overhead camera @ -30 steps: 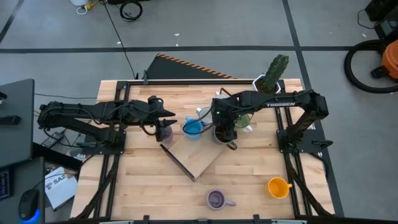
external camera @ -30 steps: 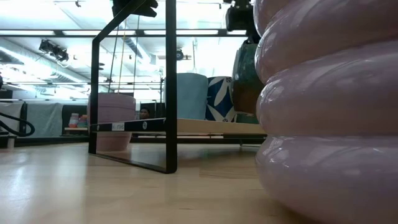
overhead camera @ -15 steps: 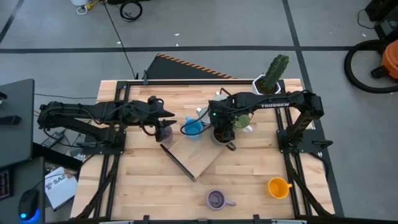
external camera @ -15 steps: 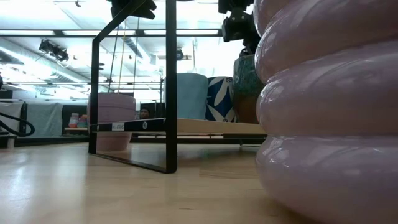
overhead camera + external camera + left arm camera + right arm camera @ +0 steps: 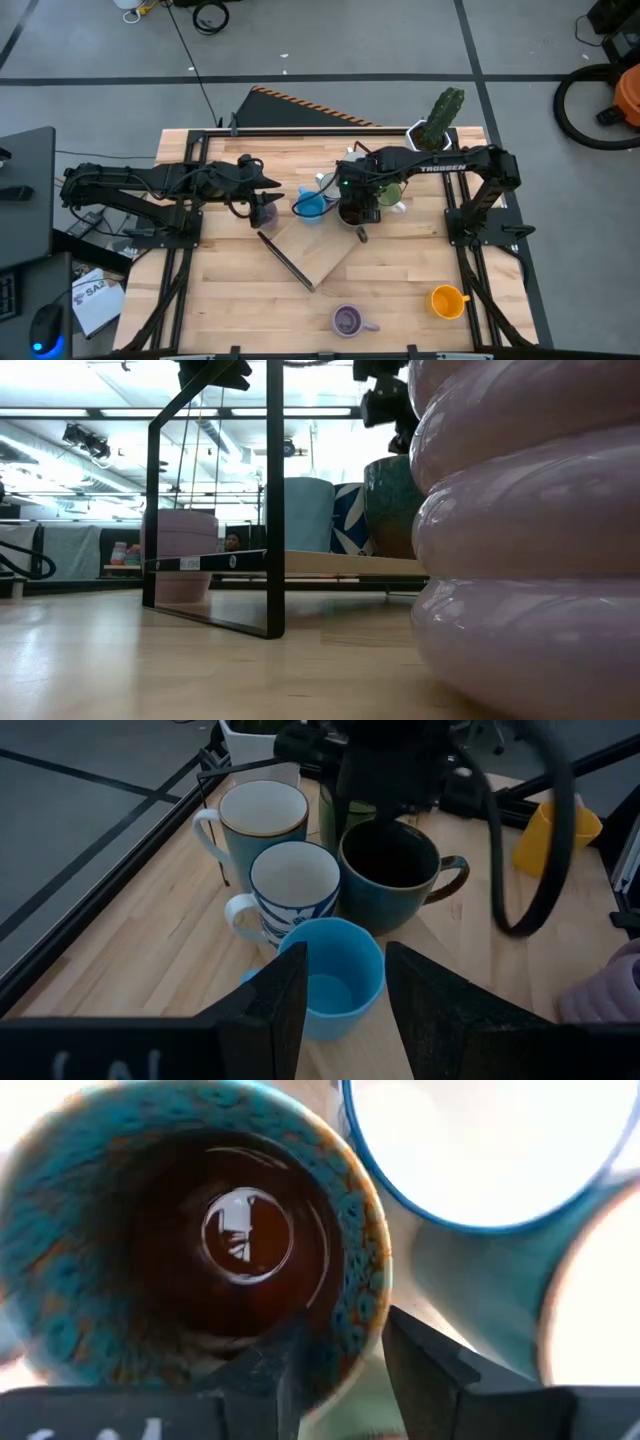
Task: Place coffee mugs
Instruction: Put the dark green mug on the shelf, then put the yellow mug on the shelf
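Note:
My right gripper [image 5: 352, 208] stands over a dark teal-and-brown mug [image 5: 350, 213] and is opening at its rim; the mug stands upright on the wooden board [image 5: 312, 255]. Beside it stand a blue mug [image 5: 330, 975], a white-and-blue patterned mug [image 5: 293, 885], a pale mug [image 5: 262, 815] and a green mug [image 5: 389, 192]. My left gripper [image 5: 345, 990] is open and empty, level, facing the blue mug, with a lavender mug [image 5: 262, 212] next to it. A second lavender mug [image 5: 347, 320] and an orange mug [image 5: 447, 300] stand near the table's front edge. My right gripper is letting go of the dark mug's rim [image 5: 352, 1330], with one finger [image 5: 265, 1375] inside the mug and one [image 5: 430, 1370] outside. The fingers come from above, pointing down. The mug is upright, its base on the wooden board, its handle [image 5: 362, 235] toward the table's near edge.
A black wire frame [image 5: 270, 500] stands at the board's left edge. A white pot with a cactus [image 5: 440, 118] stands at the back right. The mugs at the table's middle crowd close together. Bare wood shows at the front left [image 5: 240, 300].
My right gripper has gone down and a little toward the table's left edge with the dark mug. The mug, lifted before, now stands lower on the board beside the blue mug.

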Controlling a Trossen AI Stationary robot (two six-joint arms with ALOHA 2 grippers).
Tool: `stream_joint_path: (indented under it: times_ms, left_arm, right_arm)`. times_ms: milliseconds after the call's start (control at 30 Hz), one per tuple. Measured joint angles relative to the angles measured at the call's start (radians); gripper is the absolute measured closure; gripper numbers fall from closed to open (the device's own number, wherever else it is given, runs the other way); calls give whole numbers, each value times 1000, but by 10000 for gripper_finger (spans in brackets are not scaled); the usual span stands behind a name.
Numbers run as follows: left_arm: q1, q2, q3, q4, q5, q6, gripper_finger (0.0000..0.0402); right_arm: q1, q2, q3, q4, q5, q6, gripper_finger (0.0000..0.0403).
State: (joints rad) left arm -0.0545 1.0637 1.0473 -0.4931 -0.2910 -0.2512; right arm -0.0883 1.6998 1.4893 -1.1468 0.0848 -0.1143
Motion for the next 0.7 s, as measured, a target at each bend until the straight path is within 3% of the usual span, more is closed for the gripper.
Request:
stream_joint_path:
  times_ms: [367, 700]
  left_arm:
    - [0, 1, 0, -2, 0, -1, 260]
    - [0, 1, 0, -13, 0, 0, 260]
  right_arm:
    - [63, -14, 187, -213, -6, 68, 250]
    - [269, -221, 12, -247, 70, 329, 251]
